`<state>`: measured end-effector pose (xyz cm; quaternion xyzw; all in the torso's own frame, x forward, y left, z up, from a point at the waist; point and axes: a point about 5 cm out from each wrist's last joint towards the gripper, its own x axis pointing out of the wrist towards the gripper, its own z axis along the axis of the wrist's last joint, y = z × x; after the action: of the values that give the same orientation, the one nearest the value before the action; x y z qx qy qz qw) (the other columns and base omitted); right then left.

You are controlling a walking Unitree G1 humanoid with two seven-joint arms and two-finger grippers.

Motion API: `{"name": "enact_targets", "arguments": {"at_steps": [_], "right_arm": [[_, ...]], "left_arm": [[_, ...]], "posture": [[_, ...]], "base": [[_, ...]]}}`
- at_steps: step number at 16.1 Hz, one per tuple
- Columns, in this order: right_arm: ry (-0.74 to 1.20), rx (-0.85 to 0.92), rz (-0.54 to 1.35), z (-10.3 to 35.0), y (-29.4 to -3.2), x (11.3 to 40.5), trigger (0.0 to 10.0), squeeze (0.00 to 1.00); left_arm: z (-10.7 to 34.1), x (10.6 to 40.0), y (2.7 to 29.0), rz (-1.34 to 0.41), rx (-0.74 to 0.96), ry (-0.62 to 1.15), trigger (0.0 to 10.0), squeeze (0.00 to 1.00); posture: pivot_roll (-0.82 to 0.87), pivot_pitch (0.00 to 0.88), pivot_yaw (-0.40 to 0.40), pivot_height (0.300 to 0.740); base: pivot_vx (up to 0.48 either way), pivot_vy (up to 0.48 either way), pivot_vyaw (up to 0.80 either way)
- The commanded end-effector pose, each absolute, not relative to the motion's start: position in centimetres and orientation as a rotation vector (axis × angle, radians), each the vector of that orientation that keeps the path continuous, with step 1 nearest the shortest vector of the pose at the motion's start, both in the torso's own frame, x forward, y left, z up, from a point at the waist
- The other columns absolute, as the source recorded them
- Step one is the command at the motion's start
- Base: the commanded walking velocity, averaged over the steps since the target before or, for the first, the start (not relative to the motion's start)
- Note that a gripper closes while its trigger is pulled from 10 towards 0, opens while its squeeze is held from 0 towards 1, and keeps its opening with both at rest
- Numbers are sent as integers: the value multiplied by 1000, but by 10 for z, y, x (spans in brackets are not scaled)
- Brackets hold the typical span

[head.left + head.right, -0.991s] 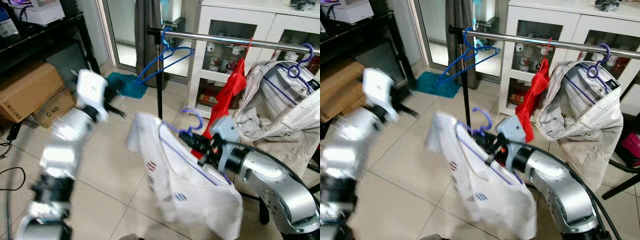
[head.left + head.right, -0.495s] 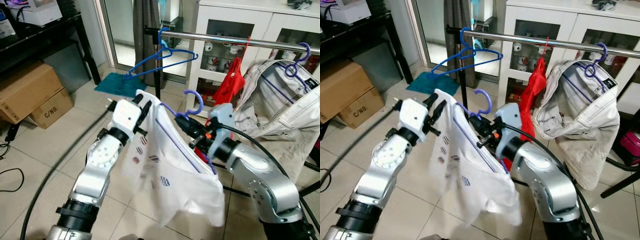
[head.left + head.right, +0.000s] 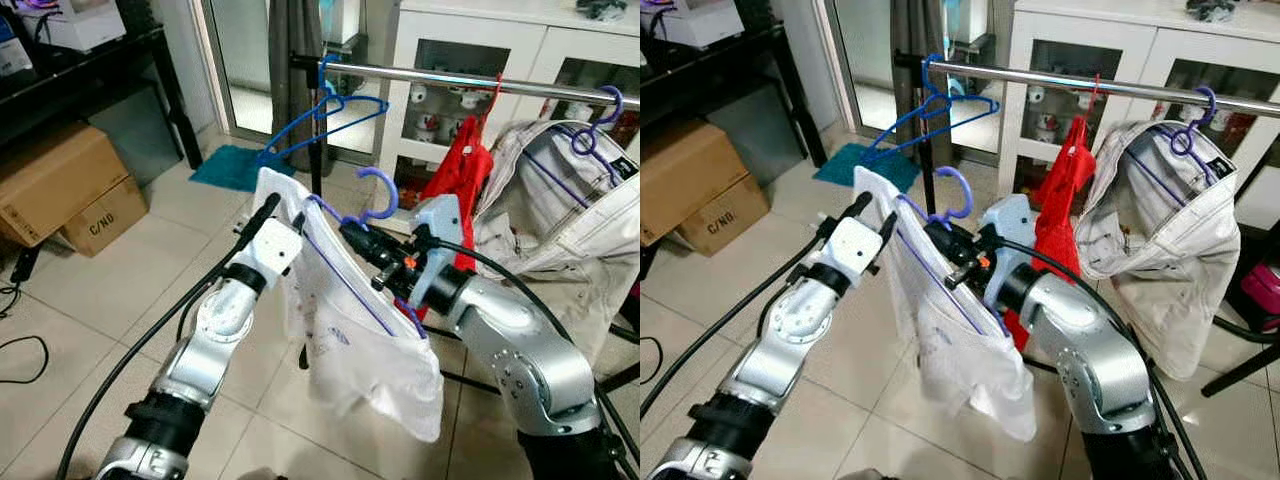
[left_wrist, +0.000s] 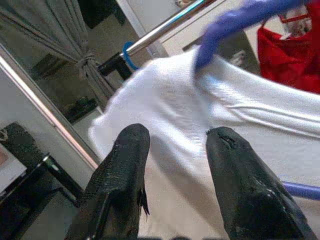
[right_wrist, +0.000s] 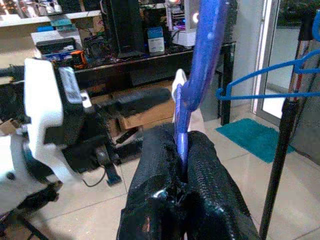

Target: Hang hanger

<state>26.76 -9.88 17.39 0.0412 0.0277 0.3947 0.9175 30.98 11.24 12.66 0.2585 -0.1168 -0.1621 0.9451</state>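
Hanger: purple hanger [image 3: 375,195] with a white garment [image 3: 345,335] draped on it, held in the air below and in front of the rail's left end; hook pointing up, not yet over the bar.
Rail: chrome clothes rail [image 3: 440,77] running across the upper scene; empty blue hanger [image 3: 325,115] at its left end, red garment [image 3: 458,175] near the middle, pale trousers [image 3: 560,215] on another purple hanger toward the right end.
Right pincer: right gripper [image 5: 181,150] closed tight on the hanger's neck just under the hook, purple plastic pinched between both black fingers.
Left pincer: left gripper [image 4: 175,145] with fingers parted, gap unfilled, tips touching or just beside the white cloth at the hanger's left shoulder; nothing clamped.
Handling, as judged: plastic hanger light and stiff, likely smooth enough to twist in a pinch; cloth soft, limp, prone to swinging and sliding off the lower shoulder.
Best hold, as judged: at the neck below the hook, as now, hook kept free and upright; cloth steadied at the shoulder, not pulled.
Free spot: bare stretch of rail between blue hanger and red garment, seemingly the nearest landing place.
Risk: hook catching the blue hanger, or garment slipping during the lift.
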Motion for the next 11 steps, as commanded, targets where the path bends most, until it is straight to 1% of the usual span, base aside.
{"name": "enact_targets", "arguments": {"at_steps": [1,3,6,8,11], "right_arm": [[7,89,847,185,-95,266,0,0],[0,81,857,186,-93,266,0,0],[-6,71,869,187,-92,264,0,0],[-8,69,870,187,-93,263,0,0],[-8,70,868,186,-93,263,0,0]], "left_arm": [[125,312,110,-366,513,-242,10000,0],[123,312,102,-433,486,-261,10000,0],[122,318,102,-415,452,-256,10000,0],[123,321,107,-368,470,-260,0,0],[124,323,114,-324,485,-264,0,0]], "posture": [[-150,0,53,740],[-149,0,56,740],[-156,0,63,740],[-157,0,67,740],[-153,0,74,740]], "base": [[0,0,0],[0,0,0],[0,0,0],[0,0,0],[0,0,0]]}}
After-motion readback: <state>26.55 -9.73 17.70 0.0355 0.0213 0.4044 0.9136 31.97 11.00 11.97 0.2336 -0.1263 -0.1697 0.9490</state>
